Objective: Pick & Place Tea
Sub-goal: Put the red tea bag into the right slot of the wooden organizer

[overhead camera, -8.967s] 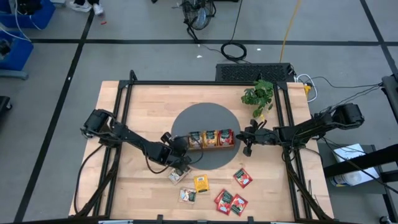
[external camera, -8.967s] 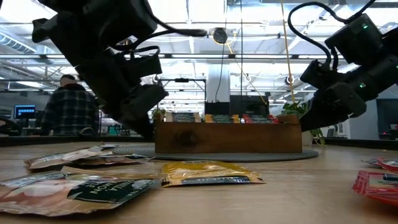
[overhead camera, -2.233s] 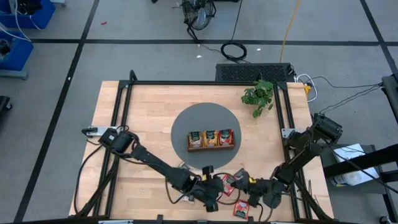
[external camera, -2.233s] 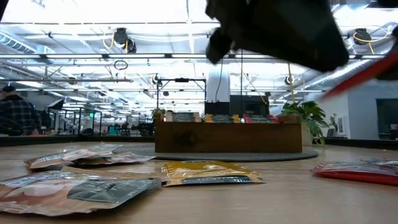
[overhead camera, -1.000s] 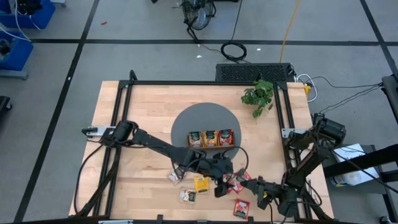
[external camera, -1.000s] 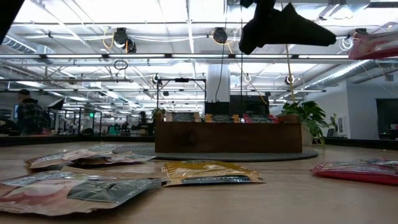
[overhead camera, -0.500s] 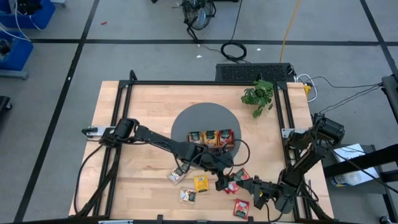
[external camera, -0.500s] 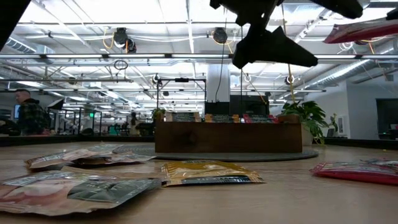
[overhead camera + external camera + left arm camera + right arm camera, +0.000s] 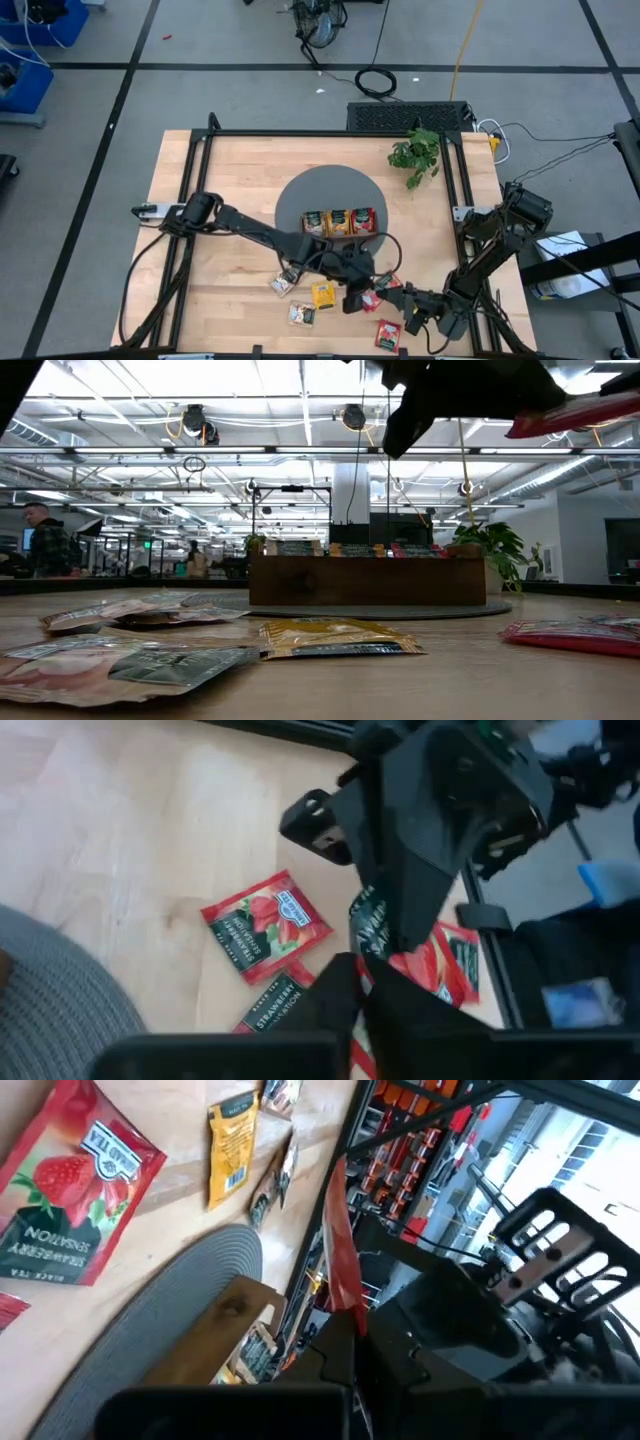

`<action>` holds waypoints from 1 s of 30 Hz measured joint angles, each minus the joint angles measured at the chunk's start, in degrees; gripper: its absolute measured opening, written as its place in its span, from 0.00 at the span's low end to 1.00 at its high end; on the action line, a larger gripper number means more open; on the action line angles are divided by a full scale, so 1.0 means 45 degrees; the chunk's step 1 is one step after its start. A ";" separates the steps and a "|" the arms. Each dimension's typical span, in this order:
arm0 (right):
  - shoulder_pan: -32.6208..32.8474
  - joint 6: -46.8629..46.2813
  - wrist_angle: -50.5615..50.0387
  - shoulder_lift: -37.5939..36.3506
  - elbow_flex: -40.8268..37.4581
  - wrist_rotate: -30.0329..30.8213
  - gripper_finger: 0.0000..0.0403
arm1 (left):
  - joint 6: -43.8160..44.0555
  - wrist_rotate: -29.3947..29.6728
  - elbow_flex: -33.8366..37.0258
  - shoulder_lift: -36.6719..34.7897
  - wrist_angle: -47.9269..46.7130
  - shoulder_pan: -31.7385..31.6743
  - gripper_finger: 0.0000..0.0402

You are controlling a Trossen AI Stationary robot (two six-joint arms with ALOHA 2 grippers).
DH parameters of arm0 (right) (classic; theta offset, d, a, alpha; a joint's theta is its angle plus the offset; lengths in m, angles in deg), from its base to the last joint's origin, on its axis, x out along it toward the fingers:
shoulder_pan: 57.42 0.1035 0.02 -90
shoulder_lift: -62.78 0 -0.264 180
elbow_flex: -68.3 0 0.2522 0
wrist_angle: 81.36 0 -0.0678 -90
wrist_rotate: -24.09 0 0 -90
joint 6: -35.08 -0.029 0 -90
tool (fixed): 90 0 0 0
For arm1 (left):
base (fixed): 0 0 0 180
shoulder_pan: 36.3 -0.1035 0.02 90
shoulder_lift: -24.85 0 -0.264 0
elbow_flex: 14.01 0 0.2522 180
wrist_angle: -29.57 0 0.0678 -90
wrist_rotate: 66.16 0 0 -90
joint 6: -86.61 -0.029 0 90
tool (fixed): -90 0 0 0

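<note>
The left gripper (image 9: 360,296) has just snapped its fingers together (half a second ago they stood wide), and in its wrist view they are pinched on the lower edge of a red sachet (image 9: 378,932). The right gripper (image 9: 402,303) is clamped on that same sachet (image 9: 341,1265), so both arms hold it in the air, lower centre of the overhead frame. It looks like a handover: the right one should let go next. The tray (image 9: 340,237) on the grey mat (image 9: 300,195) waits just above, while other sachets (image 9: 322,294) lie on the table (image 9: 230,170).
</note>
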State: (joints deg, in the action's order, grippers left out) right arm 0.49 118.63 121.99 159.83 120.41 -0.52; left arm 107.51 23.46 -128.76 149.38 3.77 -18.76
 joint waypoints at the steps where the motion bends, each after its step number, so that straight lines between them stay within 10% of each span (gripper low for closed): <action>1: -0.0045 -0.0084 -0.0007 0.0000 0.0000 -0.0026 0.00 | -0.0178 0.0045 0.0000 0.0000 -0.0027 0.0036 0.03; 23: -0.0160 -0.7060 -0.0287 0.0002 -0.0452 -0.1907 0.25 | -0.0352 0.3955 -0.0024 -0.1402 -0.3184 0.0943 0.01; 30: -0.0237 -0.8947 0.4018 0.0000 -0.1997 -0.2061 0.29 | 0.0432 0.6380 -0.0010 -0.1370 -0.4241 0.2039 0.00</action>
State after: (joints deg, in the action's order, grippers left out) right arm -0.58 78.37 140.07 159.83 111.42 -9.79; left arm 109.46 52.17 -128.80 143.21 -15.31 -9.58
